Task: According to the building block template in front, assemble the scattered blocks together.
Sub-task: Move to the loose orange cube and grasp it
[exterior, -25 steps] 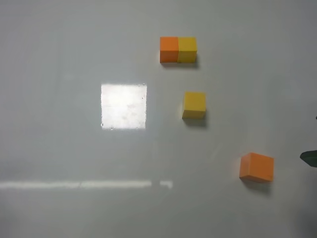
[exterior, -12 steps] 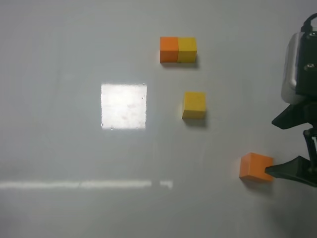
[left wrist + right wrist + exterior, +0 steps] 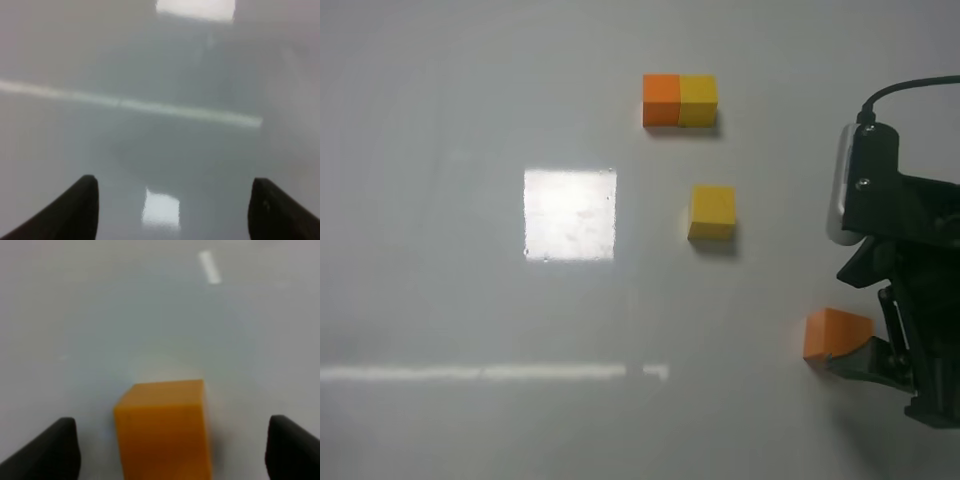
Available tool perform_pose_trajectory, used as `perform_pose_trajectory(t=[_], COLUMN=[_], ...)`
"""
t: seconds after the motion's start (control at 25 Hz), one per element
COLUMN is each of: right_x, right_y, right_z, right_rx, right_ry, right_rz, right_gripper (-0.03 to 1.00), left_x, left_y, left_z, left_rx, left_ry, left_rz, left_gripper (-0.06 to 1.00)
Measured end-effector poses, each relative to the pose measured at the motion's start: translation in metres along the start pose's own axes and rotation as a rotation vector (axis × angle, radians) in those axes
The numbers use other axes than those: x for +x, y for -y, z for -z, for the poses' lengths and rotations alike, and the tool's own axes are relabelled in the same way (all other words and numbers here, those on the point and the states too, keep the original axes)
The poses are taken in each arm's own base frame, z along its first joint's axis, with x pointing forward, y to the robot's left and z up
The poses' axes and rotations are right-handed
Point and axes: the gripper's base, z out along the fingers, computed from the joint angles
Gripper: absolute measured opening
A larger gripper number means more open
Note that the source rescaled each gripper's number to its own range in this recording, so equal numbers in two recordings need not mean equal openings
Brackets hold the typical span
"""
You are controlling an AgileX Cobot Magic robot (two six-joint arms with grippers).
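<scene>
Scattered blocks lie apart on a pale grey surface point(image 3: 440, 300), seen from above. The building block template point(image 3: 680, 100) is a short bar whose long axis runs left to right in the overhead view, orange half on the left and yellow half on the right.

The yellow cube point(image 3: 712, 212) sits below the template's yellow end, near it but not touching, with its edges roughly parallel to the bar. The orange cube point(image 3: 835, 333) lies well apart from the template, farther down and to the right, and is turned slightly askew to the bar's axis.

The right gripper point(image 3: 836, 320) reaches in from the right, its dark fingers point(image 3: 55, 450) released and spread wide on either side of the orange cube. In the right wrist view grey surface shows between the cube and each finger.

The left gripper point(image 3: 172, 202) appears only in its own wrist view, fingers point(image 3: 80, 205) released and spread apart above bare surface. Its place relative to the template cannot be told.
</scene>
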Motion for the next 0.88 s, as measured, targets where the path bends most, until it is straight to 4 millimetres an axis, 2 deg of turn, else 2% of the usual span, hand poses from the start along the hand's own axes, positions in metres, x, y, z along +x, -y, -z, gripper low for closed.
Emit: perform_pose_trajectory(t=[0.2, 0.48, 0.88], right_x=[0.006, 0.006, 0.007], right_y=[-0.008, -0.002, -0.005], right_z=[-0.013, -0.015, -0.027], right_rx=[-0.008, 0.069, 0.071], right_ry=[-0.007, 0.003, 0.007], right_rz=[0.010, 0.010, -0.004], right_gripper=[1.00, 1.00, 0.99], left_x=[0.000, 0.000, 0.000], left_y=[0.000, 0.000, 0.000], left_z=[0.000, 0.000, 0.000], left_rx=[0.000, 0.000, 0.000], left_ry=[0.000, 0.000, 0.000], left_rz=[0.000, 0.000, 0.002], left_gripper=[0.62, 0.62, 0.62])
